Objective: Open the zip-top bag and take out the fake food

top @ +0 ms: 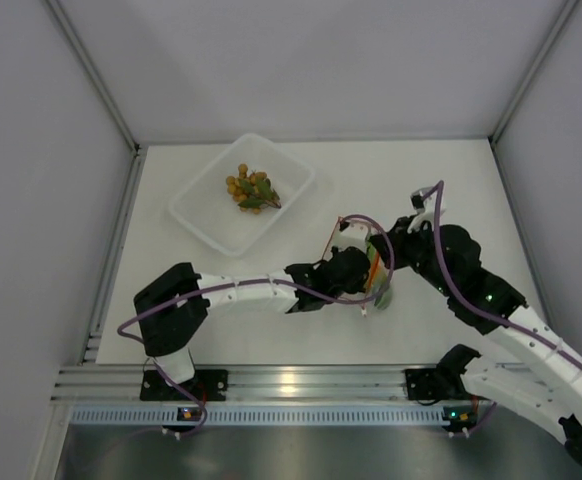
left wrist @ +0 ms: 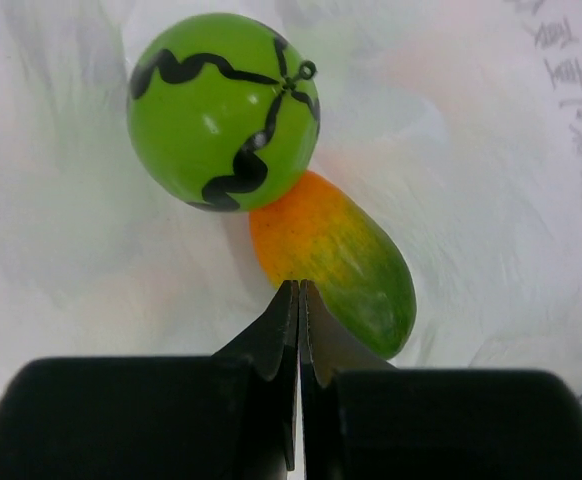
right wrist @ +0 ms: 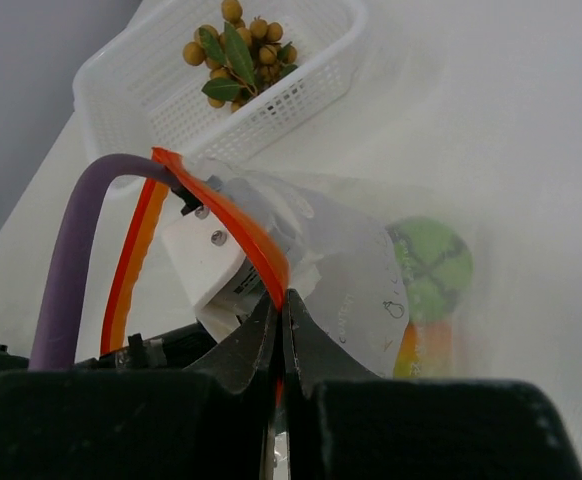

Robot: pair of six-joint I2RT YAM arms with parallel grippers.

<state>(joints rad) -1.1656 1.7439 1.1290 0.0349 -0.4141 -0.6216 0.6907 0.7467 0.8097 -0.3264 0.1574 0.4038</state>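
The only writing is on the bag (right wrist: 346, 265): a few lines of small grey print along one edge, too faint and skewed to read in the left wrist view, and a tiny grey mark on the film in the right wrist view that is just as illegible.

There is one bag, one tray (top: 196, 215) and three toy foods. Two of the toys are inside the bag, touching each other: a glossy round green ball (left wrist: 223, 108) with wavy black lines, and a smooth, oval mango (left wrist: 336, 262) that shades from orange to green. The third, a bunch of small tan balls with green leaves (right wrist: 236, 50), lies in the tray, well apart from the bag.

The bag is thin, clear, crinkled plastic with a red-orange zip strip (right wrist: 226, 215) along its mouth. It is held up by the right gripper, between the two arms. The tray is white, rectangular and rigid, with round corners and mesh walls.

The right gripper (right wrist: 281, 300) is pinched tight on the zip strip. The left gripper (left wrist: 298, 290) reaches into the bag's mouth, its black fingers pressed together just beside the mango's orange end. I cannot tell whether they pinch any film. A purple cable (right wrist: 71, 260) arches beside the strip.
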